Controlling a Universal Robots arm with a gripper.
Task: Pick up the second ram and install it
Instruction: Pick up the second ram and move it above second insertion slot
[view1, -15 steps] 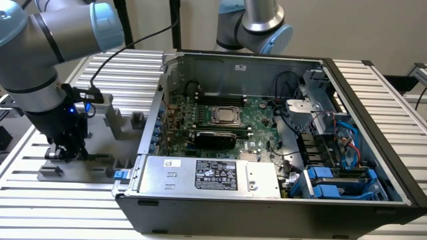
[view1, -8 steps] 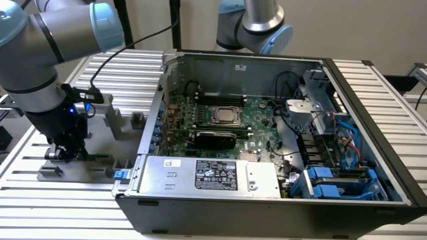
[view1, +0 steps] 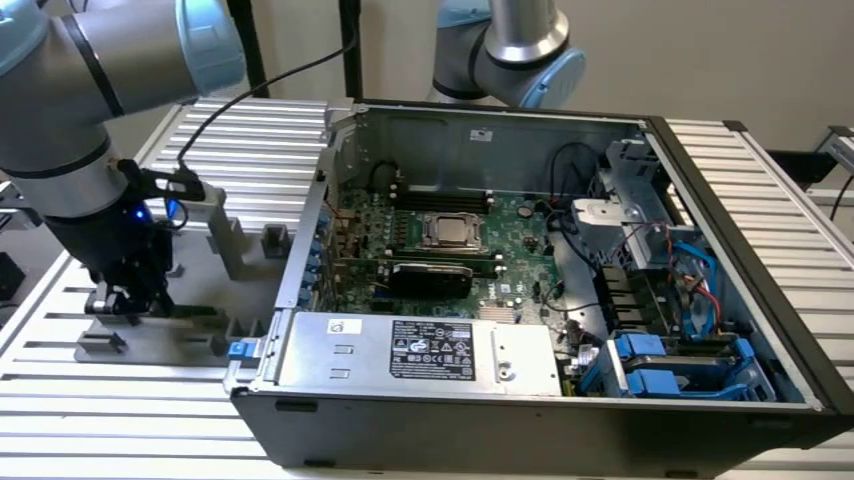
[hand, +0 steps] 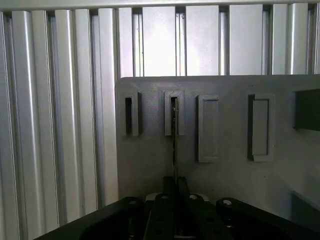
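- The ram (hand: 174, 145) stands on edge in a grey holder (hand: 167, 115) on the table (hand: 60, 125).
- It looks thin, light, stiff and easy to crack.
- Your claw (hand: 175, 200) is squeezed shut on its top edge. Grip the edges, not the chips.
- You see it edge-on, so its chips and its lower part are hidden.

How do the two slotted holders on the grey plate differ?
The ram holder has the ram seen edge-on in its slot; the edge holder has an empty, dark slot. The edge holder sits nearest the plate edge; the ram holder is one place inward. Both are grey with a narrow slot.
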